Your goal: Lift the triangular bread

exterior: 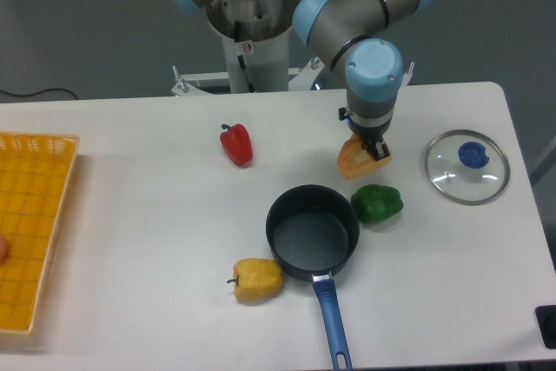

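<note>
White desk (130,241), arm right of centre over the triangular bread (355,159).
Your jaws straddle its right edge; closure unclear. Light, crusty, crushable: grip its flat sides gently.

Glass lid (466,168) (glossy); matt pan (313,232).

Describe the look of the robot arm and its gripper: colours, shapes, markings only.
The arm is built of silver-grey cylindrical segments with light blue round caps at the joints. Its pale base column carries a small red-and-white sticker. The gripper is small and dark, below the last blue-capped joint.
</note>
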Available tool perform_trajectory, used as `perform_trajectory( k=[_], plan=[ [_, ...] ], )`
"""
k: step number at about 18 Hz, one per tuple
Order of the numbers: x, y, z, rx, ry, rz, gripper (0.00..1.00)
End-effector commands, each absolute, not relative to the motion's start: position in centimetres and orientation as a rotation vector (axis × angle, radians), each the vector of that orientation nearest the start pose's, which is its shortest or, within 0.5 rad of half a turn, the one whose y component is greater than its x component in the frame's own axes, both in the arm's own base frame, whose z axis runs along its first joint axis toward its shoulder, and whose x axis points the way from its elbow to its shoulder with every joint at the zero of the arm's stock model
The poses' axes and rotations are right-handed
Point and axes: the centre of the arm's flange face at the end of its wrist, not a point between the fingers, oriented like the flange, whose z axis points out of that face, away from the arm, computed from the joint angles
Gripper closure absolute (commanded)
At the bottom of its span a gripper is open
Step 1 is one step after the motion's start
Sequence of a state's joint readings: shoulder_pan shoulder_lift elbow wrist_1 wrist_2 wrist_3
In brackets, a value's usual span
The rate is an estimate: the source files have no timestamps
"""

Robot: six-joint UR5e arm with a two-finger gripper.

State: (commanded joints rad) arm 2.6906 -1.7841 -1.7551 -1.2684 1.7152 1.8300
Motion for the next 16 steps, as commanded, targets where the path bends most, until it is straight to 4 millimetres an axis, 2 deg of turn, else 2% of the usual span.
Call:
perform_trajectory(
  k=[4,12,16],
  plan=[
    [-44.3,34.6,34.4,-3.047,1.101,-0.152,0.93],
    [-44.3,35.5,36.2,-3.037,1.022,-0.116,0.93],
    [-44.2,36.3,37.0,-3.033,0.911,-0.094,0.93]
  ],
)
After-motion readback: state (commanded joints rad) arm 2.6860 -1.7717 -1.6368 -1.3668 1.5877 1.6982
